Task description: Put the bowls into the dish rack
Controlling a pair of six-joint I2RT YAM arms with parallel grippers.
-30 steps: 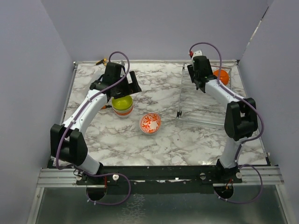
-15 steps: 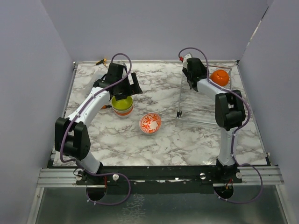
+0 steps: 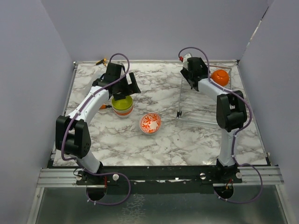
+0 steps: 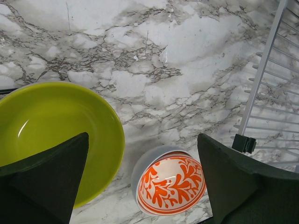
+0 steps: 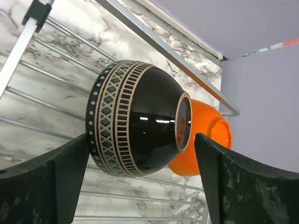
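A dark brown bowl (image 5: pixel 135 126) with a patterned band lies on its side on the dish rack (image 5: pixel 46 70), its foot against an orange bowl (image 5: pixel 210 135). My right gripper (image 5: pixel 142 136) straddles the dark bowl with its jaws open; the right finger stands clear of the bowl. From above, the right gripper (image 3: pixel 194 77) is at the dish rack's (image 3: pixel 180 100) far end beside the orange bowl (image 3: pixel 220 77). My left gripper (image 3: pixel 122 87) hangs open over a lime green bowl (image 3: pixel 122 103) that tops a stack. A white bowl with an orange pattern (image 3: pixel 150 123) sits alone on the table. In the left wrist view the left gripper (image 4: pixel 142 137) holds nothing, with the lime bowl (image 4: pixel 46 126) at left and the patterned bowl (image 4: pixel 170 186) below.
The rack's wire edge (image 4: pixel 268 70) runs down the right of the left wrist view. A small yellow and black object (image 3: pixel 101 61) lies at the table's back left corner. Purple walls close in the table on three sides.
My right gripper's jaws have widened around the dark brown bowl, which now rests in the rack. The right arm shifted left at the rack's far end. The left arm shifted only slightly.
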